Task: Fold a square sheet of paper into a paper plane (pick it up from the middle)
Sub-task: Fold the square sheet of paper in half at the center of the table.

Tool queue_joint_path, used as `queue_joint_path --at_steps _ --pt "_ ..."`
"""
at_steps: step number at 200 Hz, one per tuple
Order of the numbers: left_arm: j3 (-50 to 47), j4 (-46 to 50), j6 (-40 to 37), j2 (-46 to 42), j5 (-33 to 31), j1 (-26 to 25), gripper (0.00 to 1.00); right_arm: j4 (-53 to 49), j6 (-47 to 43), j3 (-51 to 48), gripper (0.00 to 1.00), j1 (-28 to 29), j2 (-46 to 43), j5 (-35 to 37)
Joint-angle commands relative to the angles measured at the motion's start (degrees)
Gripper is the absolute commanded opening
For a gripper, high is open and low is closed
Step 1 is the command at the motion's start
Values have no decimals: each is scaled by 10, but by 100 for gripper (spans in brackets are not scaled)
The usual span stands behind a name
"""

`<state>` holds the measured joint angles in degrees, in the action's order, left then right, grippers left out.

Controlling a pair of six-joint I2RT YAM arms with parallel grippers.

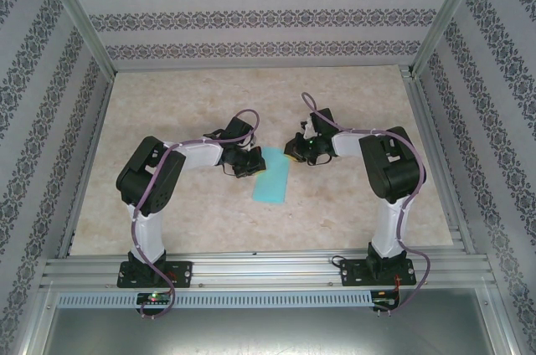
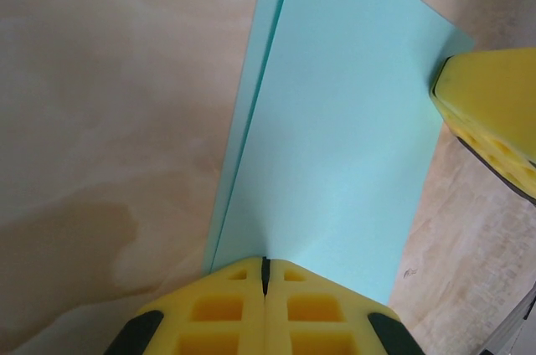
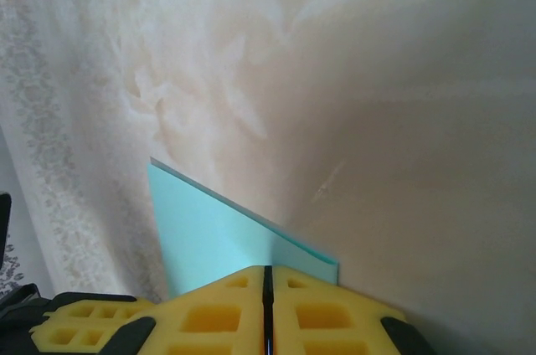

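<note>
Top view: turquoise sheet of paper [image 1: 272,181] lies at centre of frame on the marble-look bench [image 1: 167,104]. It's folded to a narrow rectangle, long side running top to bottom, top end leaning slightly right. Left hand [image 1: 249,163] sits just left of the sheet's upper part. Right hand [image 1: 295,154] is just right of its top corner. Both arms bend in toward centre from the bottom of frame

Left wrist view: left hand [image 2: 265,264] at bottom centre, yellow pads clenched tight w/ only a thin seam btw them. Tips meet the sheet partway along its length, near its left side; it stretches to top of frame. Two layers show along its left side, the under one sticking out a little. Can't tell if the paper is nipped btw the pads or just touched. At the right edge of frame the right hand's yellow pad [image 2: 490,95] touches the sheet's side by the far corner

Right wrist view: right hand [image 3: 268,273] at bottom centre, pads slightly open. A corner of the sheet [image 3: 209,238] spreads up-left from the tips over the bench [image 3: 377,79]. Real grip vs. mere contact: can't tell
</note>
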<state>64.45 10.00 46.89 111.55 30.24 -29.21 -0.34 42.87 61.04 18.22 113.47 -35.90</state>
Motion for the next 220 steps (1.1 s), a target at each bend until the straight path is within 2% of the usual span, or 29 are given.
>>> queue_joint_path --at_steps 1,44,94,129,161,186,220 --pt "-28 78 -14 5 -23 -8 0 -41 0 20 11 -1 -15 3" --pt "-29 74 -14 4 -19 -8 0 -45 5 56 10 -11 -4 -10" --pt "-20 78 -16 4 -14 -8 0 -23 25 21 9 -9 40 -3" --pt "-15 84 -20 -2 -13 -8 2 -98 8 45 9 -8 54 37" --pt "-15 81 -20 -8 -6 -8 4 -118 -4 66 10 -6 9 8" --pt "-11 80 -23 -15 1 -9 8 -134 -15 64 12 -7 -65 11" --pt "-10 74 -25 -23 8 -9 10 -84 20 -22 13 23 -150 -3"
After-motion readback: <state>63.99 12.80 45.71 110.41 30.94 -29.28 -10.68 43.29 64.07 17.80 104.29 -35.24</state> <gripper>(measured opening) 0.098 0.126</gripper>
